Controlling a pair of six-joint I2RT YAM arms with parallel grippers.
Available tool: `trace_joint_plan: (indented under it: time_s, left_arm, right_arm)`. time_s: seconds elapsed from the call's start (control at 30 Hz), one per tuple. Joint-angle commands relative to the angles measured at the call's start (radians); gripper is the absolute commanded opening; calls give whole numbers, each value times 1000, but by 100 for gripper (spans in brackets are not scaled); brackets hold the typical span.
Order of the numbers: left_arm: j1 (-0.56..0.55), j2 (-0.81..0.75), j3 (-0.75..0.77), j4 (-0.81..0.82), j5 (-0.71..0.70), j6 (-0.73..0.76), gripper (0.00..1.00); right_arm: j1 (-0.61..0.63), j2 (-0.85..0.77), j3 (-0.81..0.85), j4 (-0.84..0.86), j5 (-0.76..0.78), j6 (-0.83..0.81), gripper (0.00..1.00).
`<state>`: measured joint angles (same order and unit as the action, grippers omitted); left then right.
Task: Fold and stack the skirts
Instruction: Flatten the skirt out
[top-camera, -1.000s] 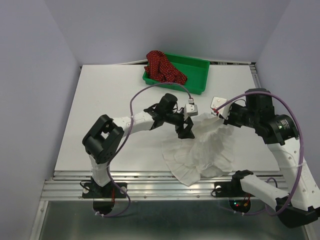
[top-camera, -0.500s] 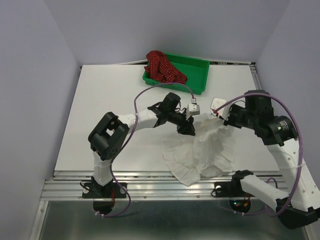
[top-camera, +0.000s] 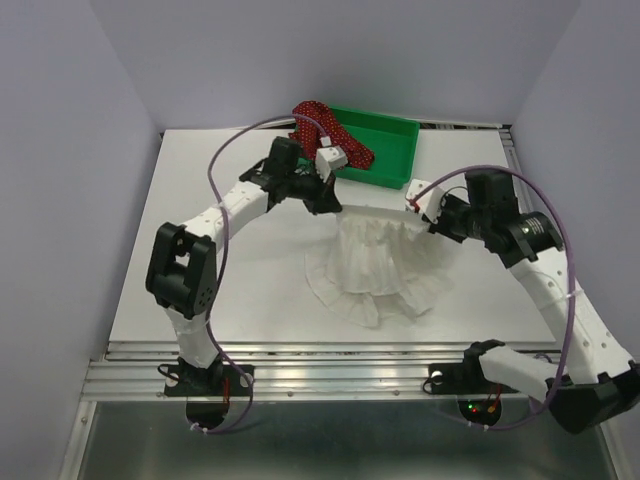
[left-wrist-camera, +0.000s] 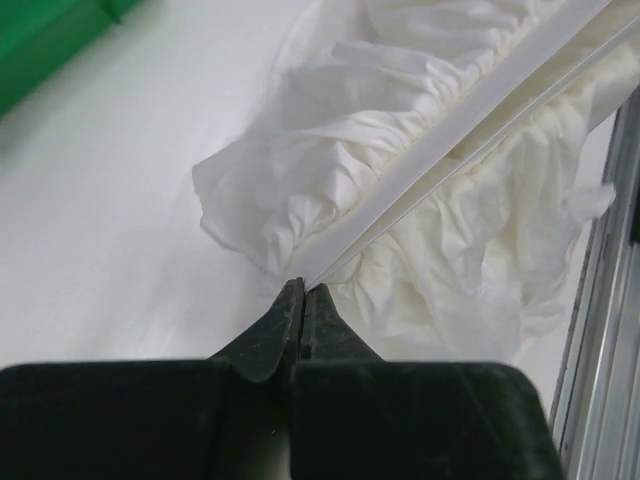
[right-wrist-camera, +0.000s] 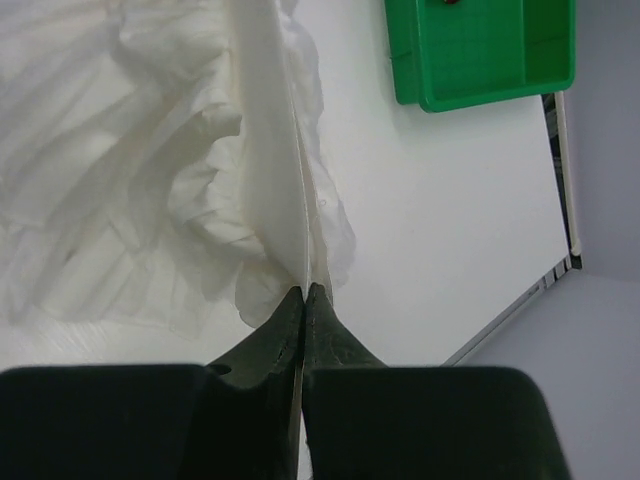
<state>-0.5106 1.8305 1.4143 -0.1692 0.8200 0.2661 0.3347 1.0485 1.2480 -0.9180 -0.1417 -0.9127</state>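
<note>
The white ruffled skirt (top-camera: 372, 265) hangs stretched between my two grippers above the table, its waistband pulled taut and its hem resting on the tabletop. My left gripper (top-camera: 333, 205) is shut on the left end of the waistband (left-wrist-camera: 440, 150). At the other end my right gripper (top-camera: 420, 212) is shut on the band (right-wrist-camera: 275, 150). In both wrist views the jaws pinch the flat white band, with ruffles (left-wrist-camera: 330, 180) bunched beside it. The dark red dotted skirt (top-camera: 322, 130) lies heaped in the left end of the green tray (top-camera: 385, 150).
The green tray (right-wrist-camera: 480, 50) stands at the back of the white table (top-camera: 200, 240), just behind the left arm. A metal rail (top-camera: 300, 360) runs along the near table edge. Grey walls close in on both sides.
The left gripper closed on the skirt's waistband and rose toward the back left. The right gripper stayed about where it was. The skirt went from hanging bunched from the right gripper to hanging stretched between them.
</note>
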Motion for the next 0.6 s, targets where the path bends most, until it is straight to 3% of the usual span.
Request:
trace_joint_plan:
  time_s: [0.0, 0.17, 0.27, 0.37, 0.47, 0.57]
  left_arm:
    - [61, -171, 100, -154, -149, 97, 0]
    - [112, -162, 196, -155, -376, 157, 0]
    - [158, -77, 357, -156, -468, 160, 0]
    - [190, 27, 607, -188, -542, 162, 0]
    - [211, 134, 954, -234, -599, 177, 0]
    - [221, 177, 1051, -215, -646, 197, 0]
  right_arm:
    - [0, 82, 63, 160, -1, 57, 1]
    - [-10, 339, 163, 324, 37, 29, 1]
    - [-33, 505, 301, 408, 51, 44, 1]
    - [-63, 681, 577, 409, 60, 67, 1]
    - [-63, 804, 821, 404, 54, 70, 1]
    - [-63, 855, 973, 393, 30, 69, 1]
